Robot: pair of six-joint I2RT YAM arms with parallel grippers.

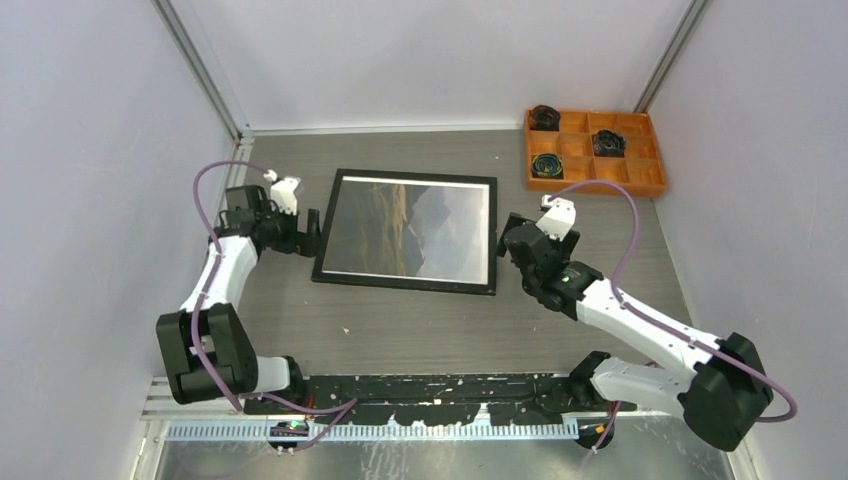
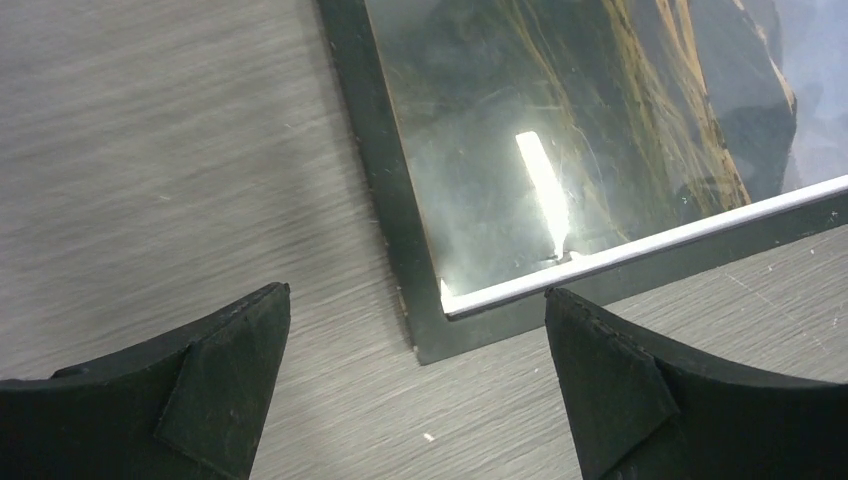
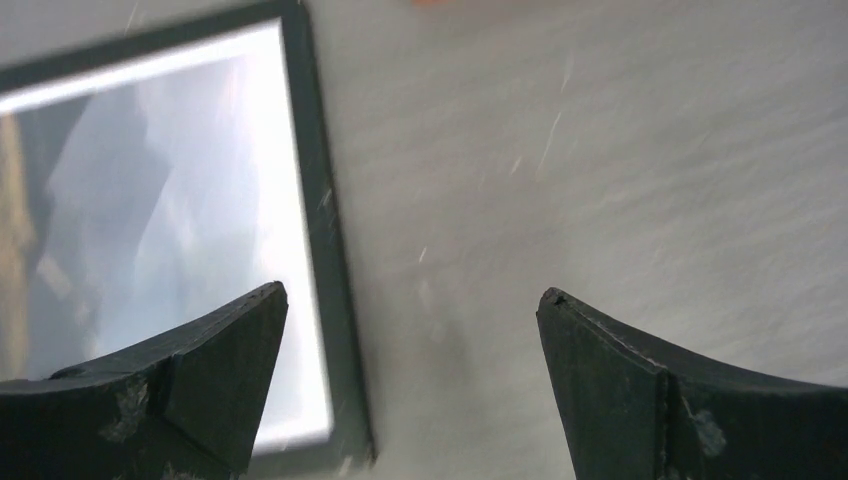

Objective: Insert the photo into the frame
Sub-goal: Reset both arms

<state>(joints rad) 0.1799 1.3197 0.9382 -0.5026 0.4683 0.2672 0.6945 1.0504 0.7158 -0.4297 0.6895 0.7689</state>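
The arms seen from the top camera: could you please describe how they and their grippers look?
Both the left arm and right arm have white links with bulky black joints, and a purple cable loops along each. The left gripper and right gripper are black, with dark wedge-shaped fingers.

White arm links, black joints, looping purple cables, black wedge-shaped tool fingers

Black frame lying flat, face up — mountain photo inside.
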